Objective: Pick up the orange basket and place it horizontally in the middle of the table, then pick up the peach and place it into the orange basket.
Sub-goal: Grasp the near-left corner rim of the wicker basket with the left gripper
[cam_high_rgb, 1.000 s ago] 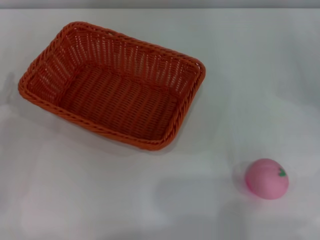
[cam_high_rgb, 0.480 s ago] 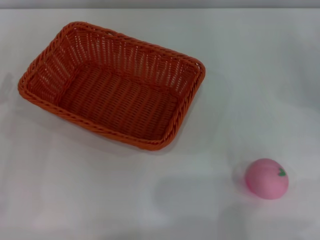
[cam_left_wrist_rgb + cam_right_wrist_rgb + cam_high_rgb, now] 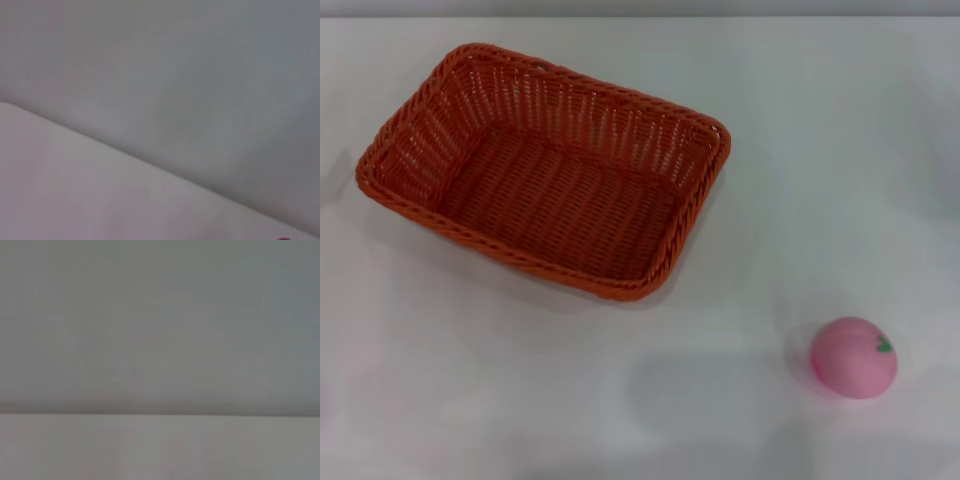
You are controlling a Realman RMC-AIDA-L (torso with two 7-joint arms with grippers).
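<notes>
The orange basket (image 3: 545,170) lies on the white table (image 3: 820,150) at the back left, turned at a slant, its inside empty. The peach (image 3: 854,357), small, pink and round with a green leaf mark, rests near the front right, well apart from the basket. Neither gripper appears in the head view. The left wrist view holds only the table's surface (image 3: 75,190) and a grey wall beyond its edge. The right wrist view likewise holds the tabletop (image 3: 160,450) below a grey wall.
The table's far edge (image 3: 640,16) runs along the back of the head view. Bare white surface lies between the basket and the peach and along the front.
</notes>
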